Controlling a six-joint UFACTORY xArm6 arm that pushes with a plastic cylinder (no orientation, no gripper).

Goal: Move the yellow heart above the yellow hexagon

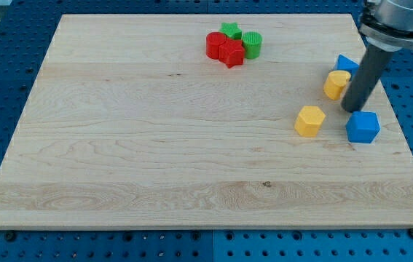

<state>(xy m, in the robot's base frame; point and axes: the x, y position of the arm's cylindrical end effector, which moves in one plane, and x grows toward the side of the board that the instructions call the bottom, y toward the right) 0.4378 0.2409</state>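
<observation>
The yellow heart [336, 84] lies near the view's right edge of the wooden board [155, 145]. The yellow hexagon [309, 120] lies below it and a little to its left, a short gap apart. My tip [352, 109] is at the end of the dark rod, just right of the heart's lower edge and right of the hexagon. A blue block [347, 65] sits directly above and behind the heart, partly hidden by the rod. A blue cube [363, 126] lies just below and right of my tip.
At the view's top middle, a cluster: a red cylinder [215, 44], a red star [231, 53], a green star [229, 30] and a green cylinder [252, 44]. The board's right edge is close to the blue cube.
</observation>
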